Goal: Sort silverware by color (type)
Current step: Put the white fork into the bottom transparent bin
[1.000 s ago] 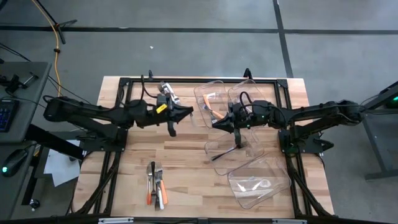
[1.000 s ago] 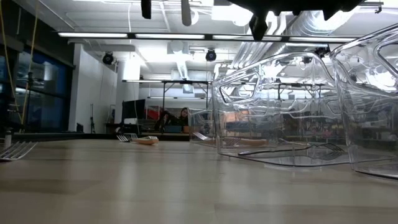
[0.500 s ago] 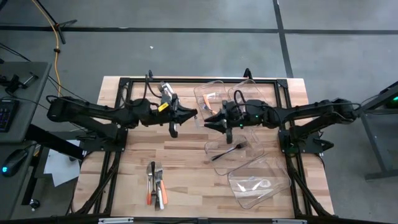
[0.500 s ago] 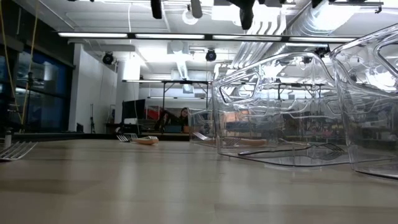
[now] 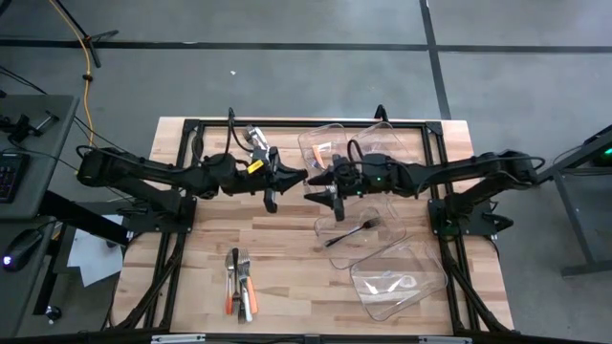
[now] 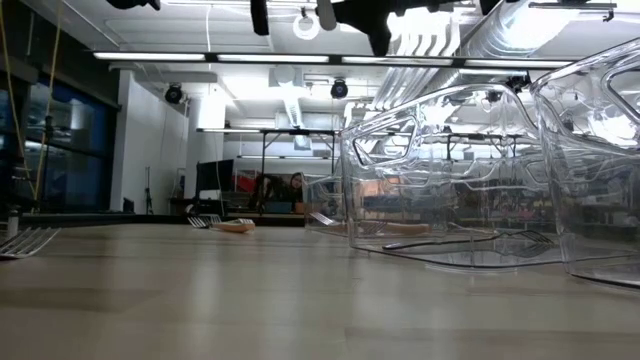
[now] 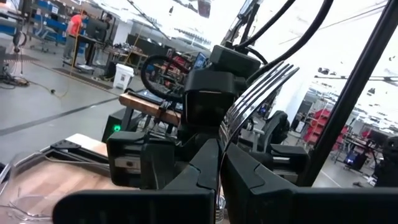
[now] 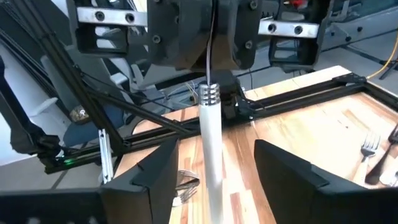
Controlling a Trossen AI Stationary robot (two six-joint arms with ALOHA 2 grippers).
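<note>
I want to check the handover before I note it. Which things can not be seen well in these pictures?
- Fork: the left wrist view shows only its tines; the left gripper hides the rest. In the high view it is too small.
- White handle: whether the right gripper touches it cannot be told; the picture's edge cuts it off.
- Pile of silverware: too small in the high view to count.
- Clear bins: in the low view, reflections blur the contents.

You are working in a robotics lab inside a large industrial hall. A wooden table (image 5: 287, 248) in a black metal frame sits on a grey concrete floor (image 5: 287, 67) marked with dark lines. Behind it, the low view shows exposed ceiling ducts (image 6: 440, 45), strip lights (image 6: 200, 56) and distant workbenches (image 6: 300, 135). At the high view's left edge, a desk (image 5: 29, 134) carries a keyboard (image 5: 8, 177).
</note>
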